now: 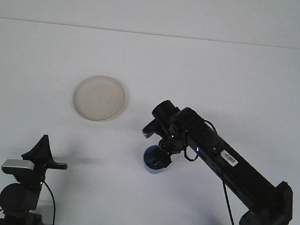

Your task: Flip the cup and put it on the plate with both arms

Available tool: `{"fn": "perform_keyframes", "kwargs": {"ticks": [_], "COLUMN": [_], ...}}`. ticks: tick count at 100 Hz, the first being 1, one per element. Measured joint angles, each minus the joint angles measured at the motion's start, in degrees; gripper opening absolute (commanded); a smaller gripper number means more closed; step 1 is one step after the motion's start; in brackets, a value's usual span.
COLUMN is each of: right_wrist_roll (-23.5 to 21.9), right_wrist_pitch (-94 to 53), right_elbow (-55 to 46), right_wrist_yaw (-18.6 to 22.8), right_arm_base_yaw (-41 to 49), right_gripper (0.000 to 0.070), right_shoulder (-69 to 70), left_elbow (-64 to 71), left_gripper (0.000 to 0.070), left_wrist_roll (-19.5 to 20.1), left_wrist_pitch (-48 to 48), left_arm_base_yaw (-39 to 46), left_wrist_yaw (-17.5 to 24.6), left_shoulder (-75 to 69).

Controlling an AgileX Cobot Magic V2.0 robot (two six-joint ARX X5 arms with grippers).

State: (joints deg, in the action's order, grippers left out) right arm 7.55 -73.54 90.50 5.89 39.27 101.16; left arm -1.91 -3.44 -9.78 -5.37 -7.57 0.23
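Letting go of the blue cup [154, 160] just beneath it on the table, the right gripper [161, 155] risks tipping it on release, well short of the plate [99, 97]; the left gripper [44, 154] looks closed, idle.

A bare white table [238, 78] meets a pale wall [160, 7] along its far edge.

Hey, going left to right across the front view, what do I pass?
Left gripper → plate → blue cup, with the right gripper directly over it, its arm running off to the lower right.
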Motion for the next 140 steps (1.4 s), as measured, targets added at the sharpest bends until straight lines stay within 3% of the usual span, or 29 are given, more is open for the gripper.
{"fn": "perform_keyframes", "kwargs": {"ticks": [28,45,59,80,98,125,131,140], "right_wrist_roll": [3.1,3.8,4.0,0.6,-3.6,-8.1,-8.6,-9.4], "right_wrist_pitch": [-2.5,0.0,4.2,13.5,23.3,33.6,34.1,34.0], "right_elbow": [8.5,8.2,5.6,-7.0,-22.1,-40.6,-43.2,-45.7], "right_wrist_yaw": [0.4,5.0,5.9,5.8,0.6,-0.1,-0.1,-0.1], "right_arm_base_yaw": [-3.2,-9.3,-17.2,-29.5,-38.8,-41.2,-41.1,-41.1], "right_gripper": [0.0351,0.0405,0.0405,0.0409,0.0409,0.0406,0.0357,0.0146], "right_shoulder": [-0.4,-5.4,-13.1,-26.7,-40.2,-60.8,-64.4,-68.6], "left_elbow": [0.0,0.0,0.0,0.0,0.0,0.0,0.0,0.0], "left_gripper": [0.0012,0.0012,0.0012,0.0012,0.0012,0.0012,0.0012,0.0012], "left_wrist_roll": [0.0,0.0,0.0,0.0,0.0,0.0,0.0,0.0], "left_wrist_pitch": [0.0,0.0,0.0,0.0,0.0,0.0,0.0,0.0], "left_arm_base_yaw": [0.0,0.0,0.0,0.0,0.0,0.0,0.0,0.0], "left_wrist_yaw": [0.0,0.0,0.0,0.0,0.0,0.0,0.0,0.0], "left_shoulder": [0.0,0.0,0.0,0.0,0.0,0.0,0.0,0.0]}}
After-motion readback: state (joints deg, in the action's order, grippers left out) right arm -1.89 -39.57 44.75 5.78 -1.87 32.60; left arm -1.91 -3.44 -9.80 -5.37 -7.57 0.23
